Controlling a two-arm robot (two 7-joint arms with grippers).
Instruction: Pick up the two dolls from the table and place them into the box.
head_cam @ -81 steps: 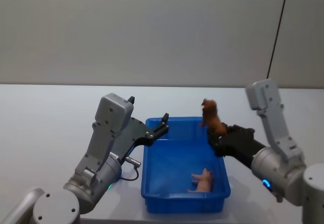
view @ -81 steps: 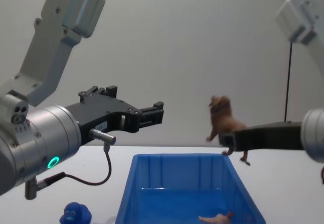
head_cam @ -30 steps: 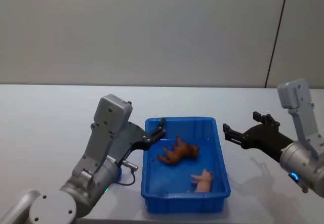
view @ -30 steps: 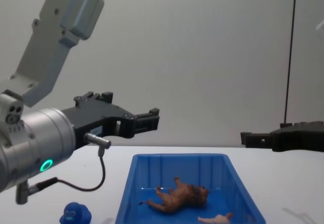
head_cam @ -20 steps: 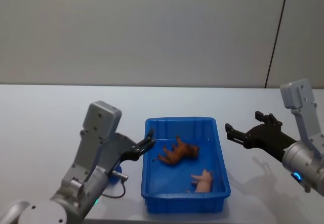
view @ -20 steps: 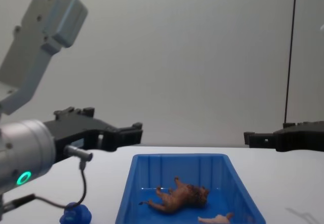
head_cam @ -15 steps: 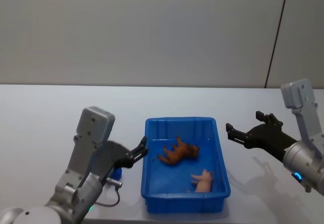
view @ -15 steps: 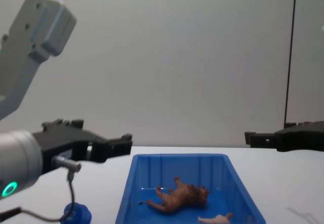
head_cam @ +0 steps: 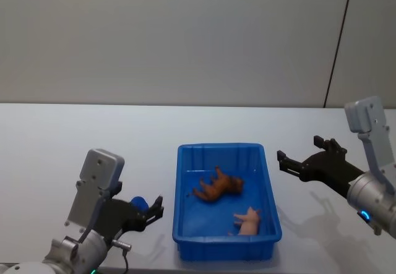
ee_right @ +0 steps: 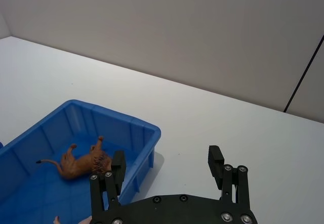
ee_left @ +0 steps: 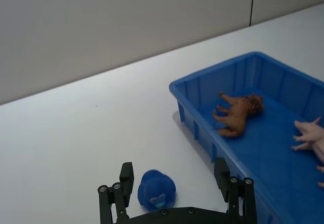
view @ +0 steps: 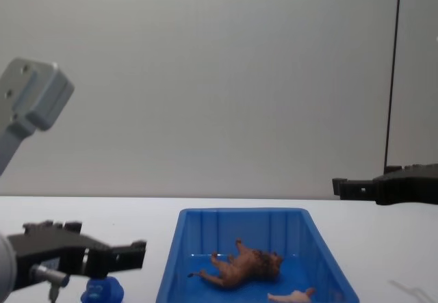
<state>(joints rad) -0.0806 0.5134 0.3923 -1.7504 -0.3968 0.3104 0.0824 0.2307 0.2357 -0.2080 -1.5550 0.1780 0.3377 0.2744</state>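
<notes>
While the lion (head_cam: 218,185) and pink figure (head_cam: 249,219) lie in the blue bin (head_cam: 270,187), the left gripper (ee_left: 173,191) has dropped lower — jaws spread above the blue toy (ee_left: 156,189) on the table (head_cam: 55,156). The right gripper (ee_right: 165,168) hovers released — right of the bin.

A plain grey wall (head_cam: 185,39) is filling the space behind the work area, smooth and unmarked. Toward the right, a thin dark vertical seam (head_cam: 338,39) is running down it, leaning slightly in the head view and standing straight in the chest view. Along its foot, a slightly darker band (head_cam: 93,98) is meeting the far edge of the white surface. Soft, even light is falling from above, and faint shadows are lying on the white surface at the right.
</notes>
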